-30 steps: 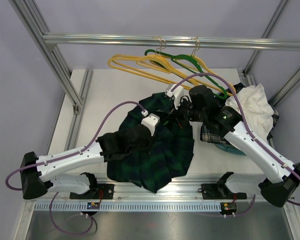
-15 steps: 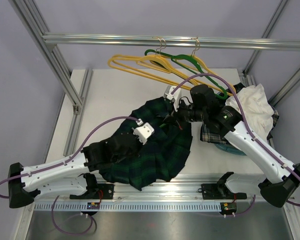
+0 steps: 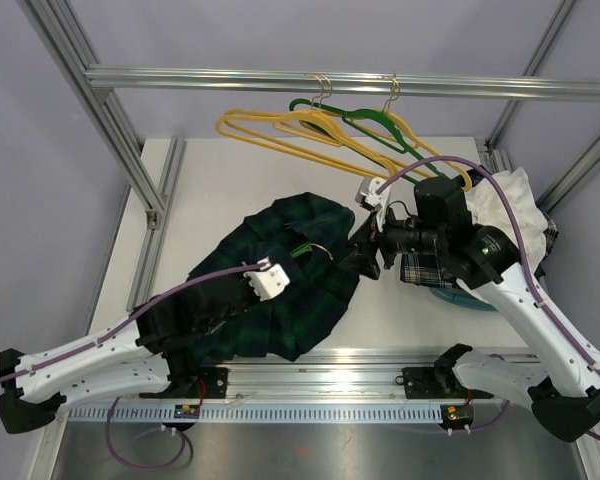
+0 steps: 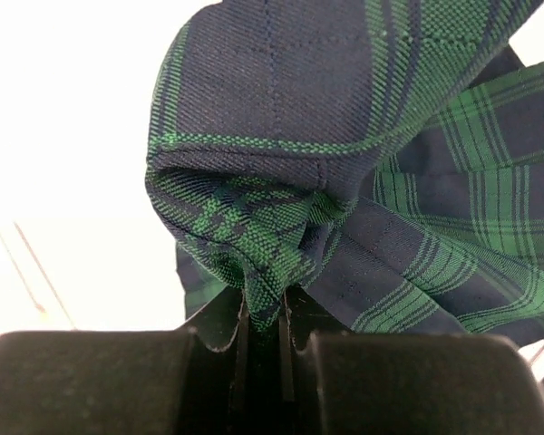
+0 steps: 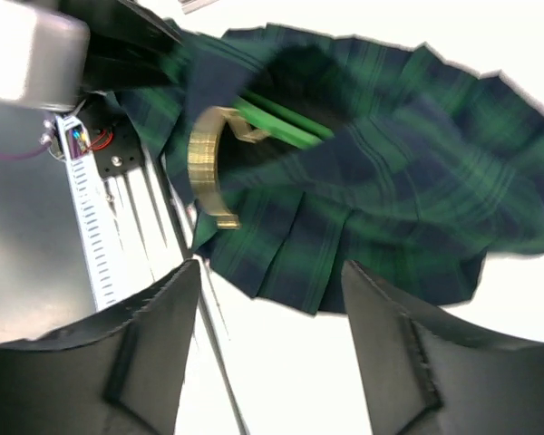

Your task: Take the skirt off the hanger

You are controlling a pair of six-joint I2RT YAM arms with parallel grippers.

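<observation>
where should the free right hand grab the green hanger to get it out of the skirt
Grip the gold hook and green neck of the hanger, the only parts poking from the skirt. Come from the right, where the open right hand already faces it, while the left hand pinches the fabric.

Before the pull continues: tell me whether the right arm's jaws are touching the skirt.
Apart. In the right wrist view the right gripper stands open, with white table between its fingertips and the skirt; the top view agrees.
</observation>
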